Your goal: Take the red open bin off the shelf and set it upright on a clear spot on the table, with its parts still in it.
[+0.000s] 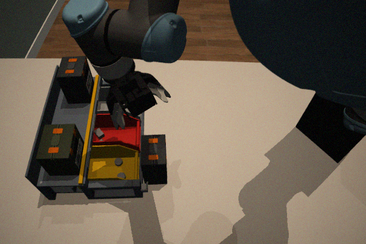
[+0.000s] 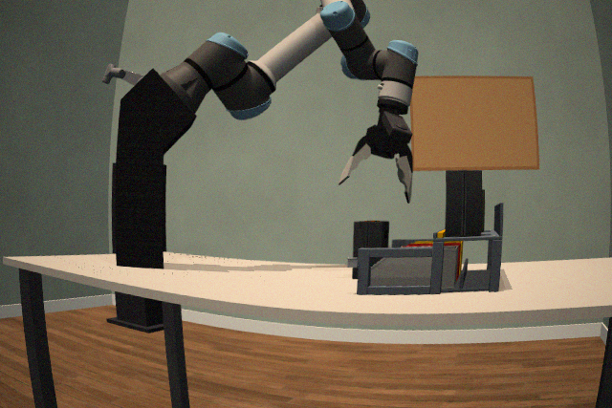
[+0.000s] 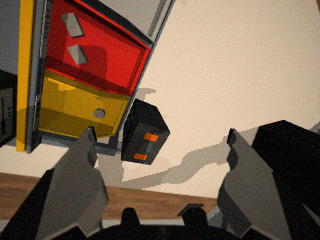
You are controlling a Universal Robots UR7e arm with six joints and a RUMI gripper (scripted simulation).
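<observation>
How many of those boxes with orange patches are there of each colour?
Black boxes: 2, one on the shelf (upper box), one beside it (lower box)
Green box: 1
Total: 3

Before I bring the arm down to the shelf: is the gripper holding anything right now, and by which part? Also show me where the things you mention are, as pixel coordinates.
Nothing is held. The gripper (image 1: 143, 111) (image 2: 374, 192) (image 3: 161, 128) is open above the shelf, and the red bin (image 1: 125, 135) (image 3: 117, 60) sits untouched below.
</observation>
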